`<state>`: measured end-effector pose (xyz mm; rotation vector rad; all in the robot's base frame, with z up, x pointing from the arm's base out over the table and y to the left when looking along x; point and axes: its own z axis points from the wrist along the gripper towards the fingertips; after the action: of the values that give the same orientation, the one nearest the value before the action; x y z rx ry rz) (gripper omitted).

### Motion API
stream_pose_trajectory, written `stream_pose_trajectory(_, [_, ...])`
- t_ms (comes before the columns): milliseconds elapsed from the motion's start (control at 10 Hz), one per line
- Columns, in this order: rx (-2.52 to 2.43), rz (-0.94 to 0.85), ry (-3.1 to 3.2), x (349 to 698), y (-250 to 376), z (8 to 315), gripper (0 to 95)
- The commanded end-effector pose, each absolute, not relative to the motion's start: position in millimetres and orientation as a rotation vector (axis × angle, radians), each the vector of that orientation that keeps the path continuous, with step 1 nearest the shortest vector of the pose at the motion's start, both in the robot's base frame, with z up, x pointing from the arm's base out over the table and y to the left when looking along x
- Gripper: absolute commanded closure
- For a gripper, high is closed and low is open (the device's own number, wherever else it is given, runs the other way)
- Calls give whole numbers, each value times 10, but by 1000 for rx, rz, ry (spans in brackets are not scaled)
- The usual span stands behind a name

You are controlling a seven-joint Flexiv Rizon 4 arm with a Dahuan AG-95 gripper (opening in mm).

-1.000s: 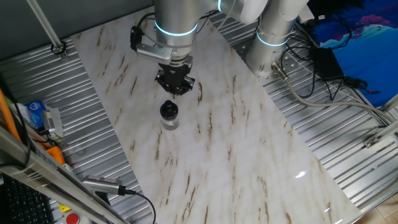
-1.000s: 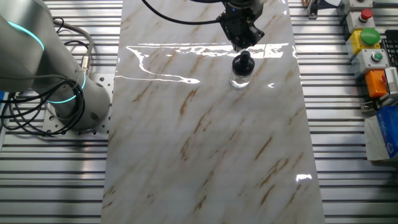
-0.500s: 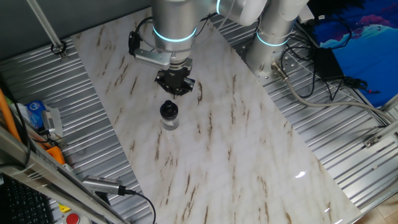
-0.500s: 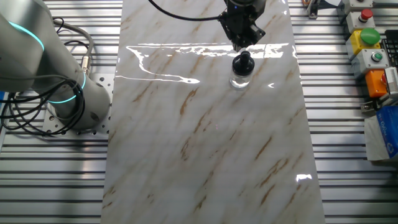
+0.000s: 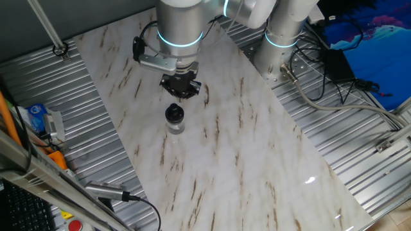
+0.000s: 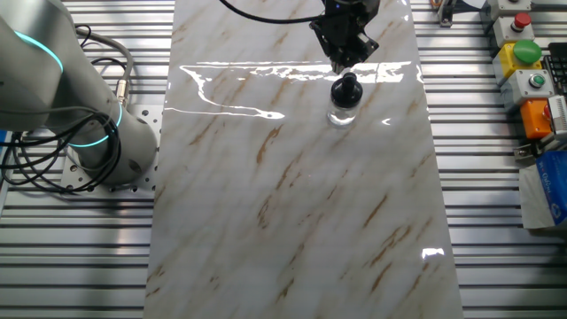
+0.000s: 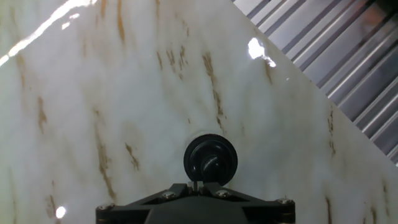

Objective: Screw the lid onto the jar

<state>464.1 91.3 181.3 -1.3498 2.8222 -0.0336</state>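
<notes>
One jar (image 5: 174,126) stands upright on the marble worktop (image 5: 244,160) with the lid (image 5: 174,113) already seated on it; nothing shows through the glass. Just beyond and above, the gripper (image 5: 180,94) hangs clear, jaws closed on nothing. A descent slightly off the knob could, I'd guess, tip the light jar, or leave the cap cross-threaded and loose.

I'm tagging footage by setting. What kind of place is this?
Probably a robotics lab workcell: a marble-patterned table on ribbed metal decking, the robot arm's base alongside, and a box of push buttons.
</notes>
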Motion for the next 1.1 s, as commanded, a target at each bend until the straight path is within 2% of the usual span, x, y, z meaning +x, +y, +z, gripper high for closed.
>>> stream_pose_trajectory(100, [-1383,-20,2799,4630,913,1814,950])
stream_pose_trajectory(1100, [-1100,-43,2924,4630,913,1814,950])
